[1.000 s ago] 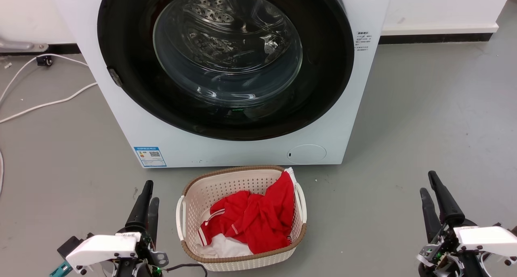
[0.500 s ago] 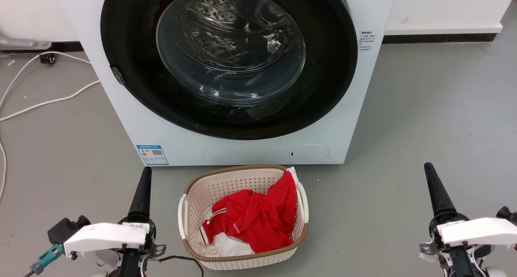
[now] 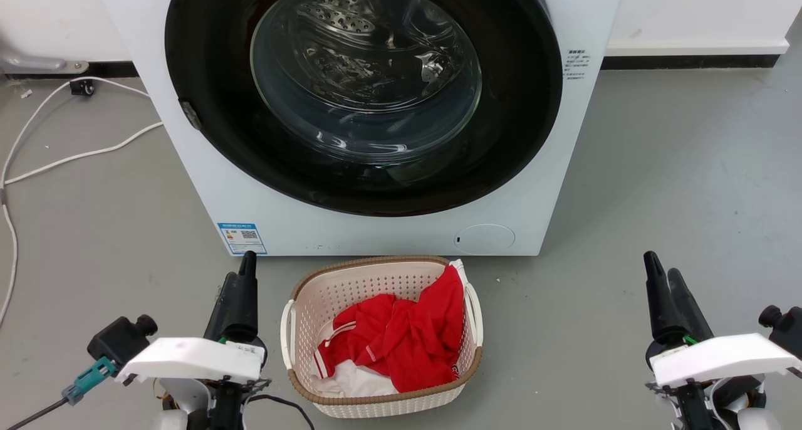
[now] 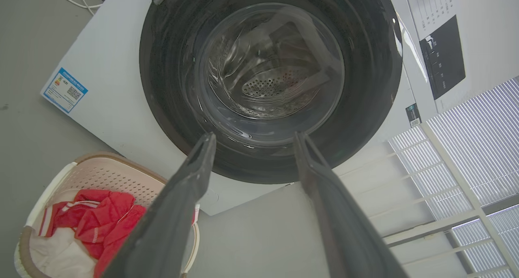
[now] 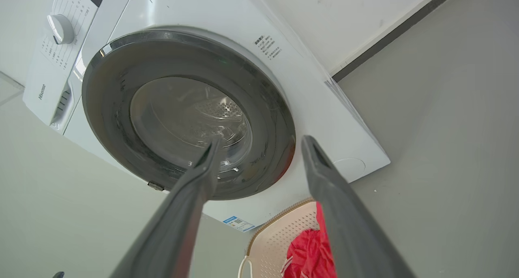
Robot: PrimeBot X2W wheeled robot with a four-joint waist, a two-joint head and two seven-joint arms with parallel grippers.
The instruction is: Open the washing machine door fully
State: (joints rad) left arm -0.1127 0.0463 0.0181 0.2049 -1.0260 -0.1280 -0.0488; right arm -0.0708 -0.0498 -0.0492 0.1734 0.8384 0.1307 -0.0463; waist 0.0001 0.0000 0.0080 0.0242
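The washing machine door point(image 3: 363, 98) at 12 o'clock in the head view looks shut against the washing machine point(image 3: 376, 232), though its seam is hard to read. The left end effector point(image 3: 244, 273) at 7 o'clock and the right end effector point(image 3: 661, 264) at 5 o'clock have fingers apart, empty, flanking the laundry basket point(image 3: 369, 286).

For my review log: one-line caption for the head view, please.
Left gripper and right gripper, both open, flank a basket of red laundry before the shut washing machine door.
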